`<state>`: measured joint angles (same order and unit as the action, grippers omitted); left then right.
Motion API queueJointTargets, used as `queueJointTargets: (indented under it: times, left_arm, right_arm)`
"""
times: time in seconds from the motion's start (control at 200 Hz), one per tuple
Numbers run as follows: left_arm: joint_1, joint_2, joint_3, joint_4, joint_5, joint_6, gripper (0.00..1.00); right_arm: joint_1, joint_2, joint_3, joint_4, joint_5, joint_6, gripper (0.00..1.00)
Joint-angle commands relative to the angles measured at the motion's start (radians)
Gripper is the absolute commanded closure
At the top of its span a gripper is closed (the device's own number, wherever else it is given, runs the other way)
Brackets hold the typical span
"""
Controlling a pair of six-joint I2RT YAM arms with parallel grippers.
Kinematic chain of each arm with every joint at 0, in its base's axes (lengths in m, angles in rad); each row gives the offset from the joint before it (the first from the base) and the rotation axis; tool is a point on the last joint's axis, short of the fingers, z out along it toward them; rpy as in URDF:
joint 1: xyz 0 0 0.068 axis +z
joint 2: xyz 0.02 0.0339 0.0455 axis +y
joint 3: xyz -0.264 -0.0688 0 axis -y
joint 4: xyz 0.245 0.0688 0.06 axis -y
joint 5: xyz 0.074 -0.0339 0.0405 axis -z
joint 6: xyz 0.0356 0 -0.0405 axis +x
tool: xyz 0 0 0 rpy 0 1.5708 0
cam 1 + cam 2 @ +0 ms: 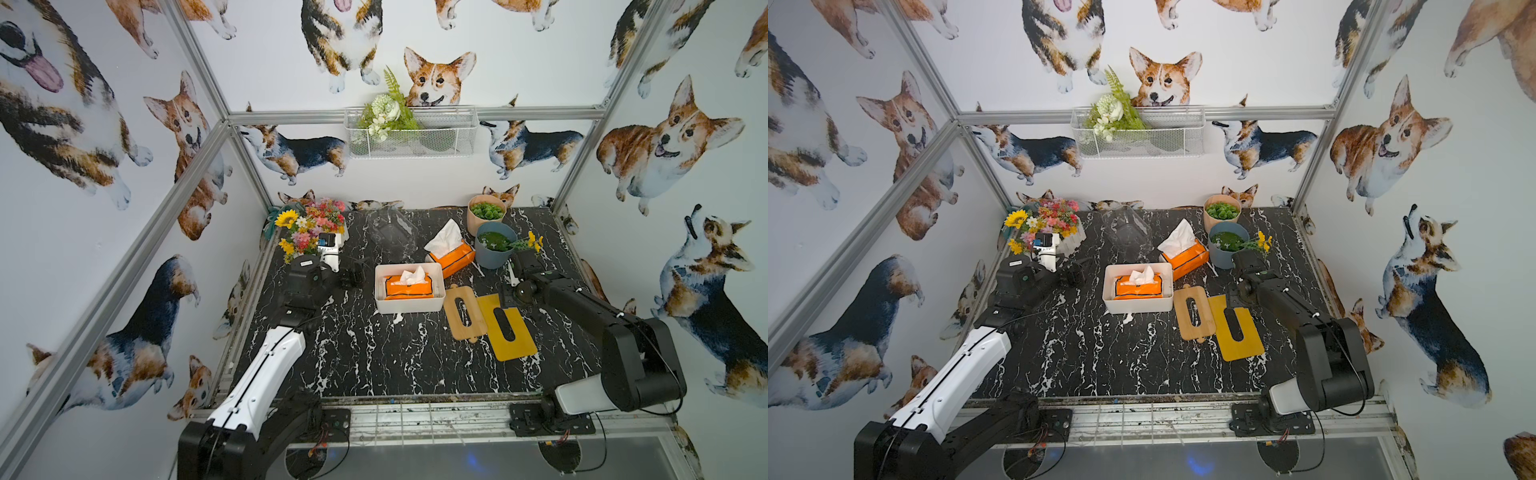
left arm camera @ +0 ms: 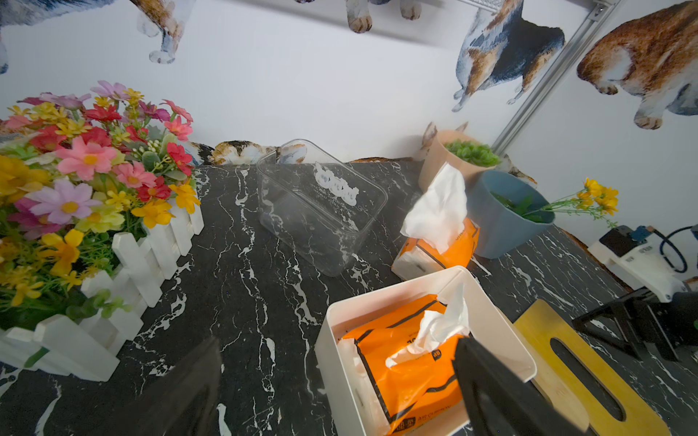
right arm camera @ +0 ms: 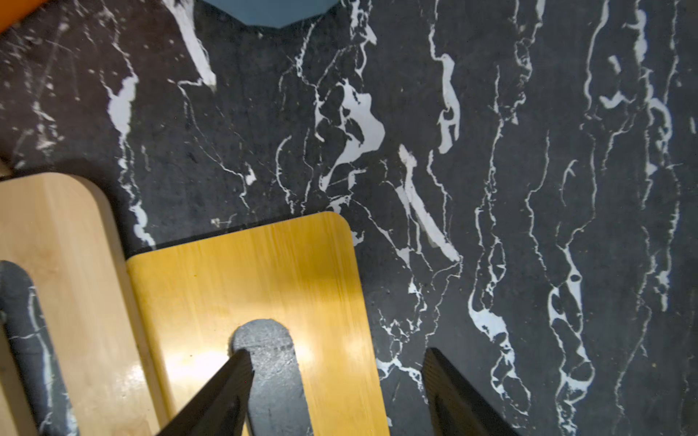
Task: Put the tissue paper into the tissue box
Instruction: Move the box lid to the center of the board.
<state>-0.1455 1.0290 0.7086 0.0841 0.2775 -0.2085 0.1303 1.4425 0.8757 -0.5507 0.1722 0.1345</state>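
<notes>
Top views: black marble table (image 1: 353, 353), both arms in.

Box (image 1: 409, 306), white, at mid-table with no lid on. Clear box (image 1: 392, 232) behind it is empty.

Progress: an orange pack (image 1: 409, 287) already sits inside the box, lying flat with a tissue poking up. That part looks done. A second pack (image 1: 455, 255) is outside, just behind the box's right corner and next to the blue pot (image 1: 492, 255), with a tissue standing tall. Likely left to do: this second pack, perhaps into the clear box, and closing the boxes up. Can't tell which comes first.

Yellow lid (image 1: 523, 349) is right of the box, flat on the table. Bamboo lid (image 1: 452, 318) lies between it and the box, and the two overlap at one edge.

Left gripper (image 2: 338, 341) is just beside the box's left wall with its jaws spread wide and nothing in them. In the left wrist view one finger shows over the pack and the other over the table. Contact can't be told.

Right gripper (image 3: 338, 353) is well right of the box, low over the yellow lid's far end. Its jaws are apart and hold nothing. One fingertip is over the slot and the other over bare table past the lid's edge, so they straddle that strip without clamping it. Both packs are well away from it.
</notes>
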Motion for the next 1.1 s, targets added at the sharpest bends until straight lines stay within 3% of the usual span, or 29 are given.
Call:
queueJointTargets:
  times: [0.0, 0.846, 1.091]
  left_arm:
    - [0.000, 0.000, 0.008, -0.006, 0.014, -0.011, 0.00]
    - [0.000, 0.010, 0.009, -0.003, 0.023, -0.022, 0.00]
    - [-0.001, 0.005, 0.008, -0.003, 0.020, -0.023, 0.00]
  right_arm:
    - [-0.003, 0.016, 0.008, -0.020, -0.016, -0.087, 0.25]
    - [-0.018, 0.202, 0.040, -0.032, 0.003, -0.141, 0.33]
    - [-0.122, 0.246, 0.086, -0.035, 0.071, -0.043, 0.44]
